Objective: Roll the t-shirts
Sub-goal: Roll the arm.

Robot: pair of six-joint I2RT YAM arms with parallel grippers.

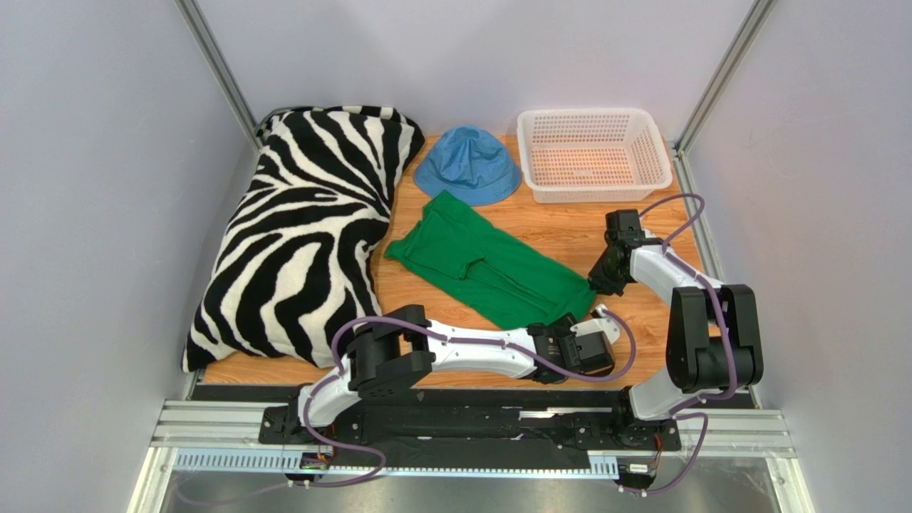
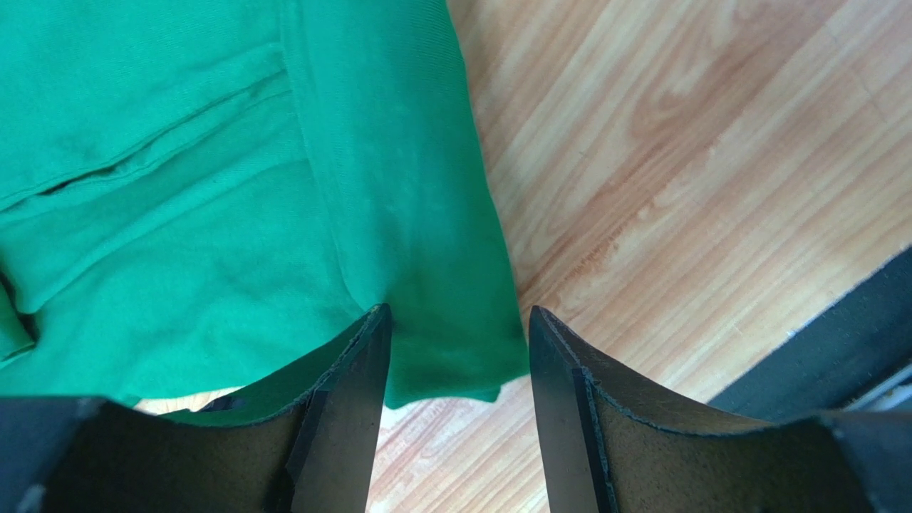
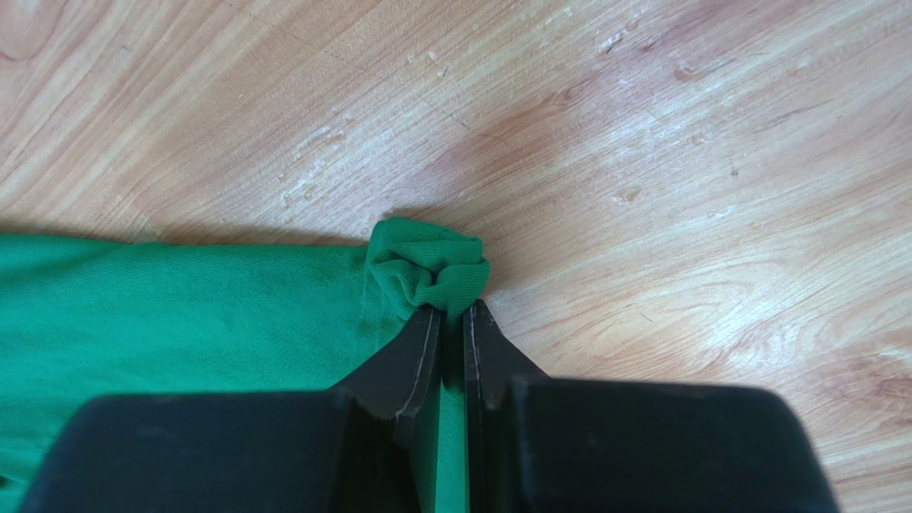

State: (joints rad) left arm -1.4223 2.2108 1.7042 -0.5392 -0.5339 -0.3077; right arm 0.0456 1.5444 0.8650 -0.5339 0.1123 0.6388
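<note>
Right claw (image 3: 450,310) on t-shirt (image 3: 161,310) — wooden tabletop (image 3: 642,160)

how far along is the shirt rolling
Done: the green t-shirt lies folded into a narrow strip on the table. In hand: the right gripper pinches one near corner; the left gripper stands open astride the other. Left: most of the roll, only a first narrow turn shows so far.
</note>
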